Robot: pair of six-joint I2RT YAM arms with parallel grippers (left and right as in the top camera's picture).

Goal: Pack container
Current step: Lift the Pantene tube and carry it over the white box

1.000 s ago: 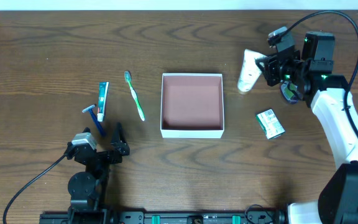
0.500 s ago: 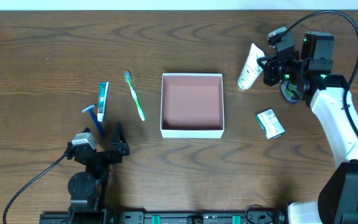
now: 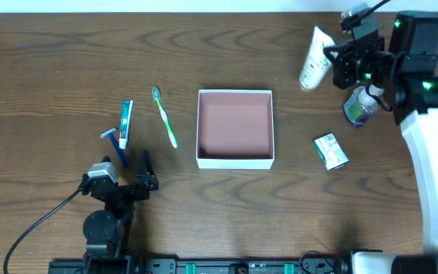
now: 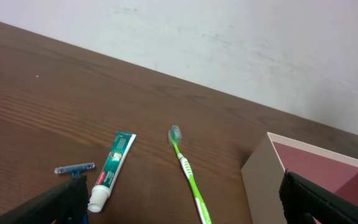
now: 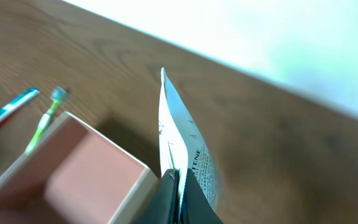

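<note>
The container (image 3: 234,159), a square white-walled box with a reddish-brown floor, sits mid-table; it shows in the left wrist view (image 4: 263,171) and the right wrist view (image 5: 135,174). My right gripper (image 3: 333,67) is shut on a white tube (image 3: 314,59) and holds it above the table, right of and beyond the container; the right wrist view shows the jaws (image 5: 178,186) pinching the tube (image 5: 182,140). My left gripper (image 3: 134,169) is open and empty at the near left, fingers wide in the left wrist view (image 4: 185,205).
A green toothbrush (image 3: 165,116), a toothpaste tube (image 3: 125,122) and a blue razor (image 3: 115,143) lie left of the container. A small green-and-white carton (image 3: 331,151) and a small clear bottle (image 3: 358,106) lie to its right.
My right gripper has lifted the white tube off the table and carried it up and toward the far right. The left arm has not moved.
</note>
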